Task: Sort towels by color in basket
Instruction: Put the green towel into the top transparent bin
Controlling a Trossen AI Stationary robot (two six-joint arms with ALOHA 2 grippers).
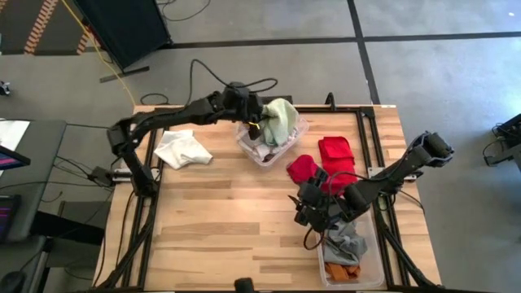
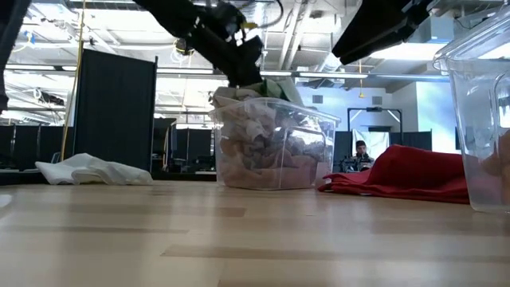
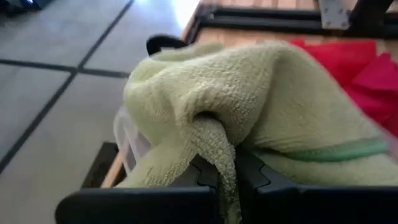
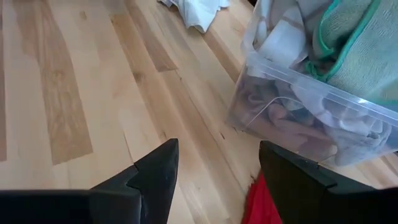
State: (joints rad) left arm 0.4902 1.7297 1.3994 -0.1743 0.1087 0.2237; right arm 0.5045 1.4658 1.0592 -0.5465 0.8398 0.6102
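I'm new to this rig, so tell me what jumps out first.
The left pincer is shut on a pale green towel, holding it over the clear bin at the table's far side. Two red towels lie on the wood right of that bin. The right pincer hangs open above the table near them.

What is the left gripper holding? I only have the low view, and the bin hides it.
Observer: The left gripper is shut on a pale green towel, held over the clear bin at the table's far edge.
Operator: And the right gripper?
Observer: The right gripper is open and holds nothing, above bare wood near the red towels.
Operator: Anything else loose on the table?
Observer: A white towel lies on the left side, and a second bin at the right arm's side holds grey and orange cloths.
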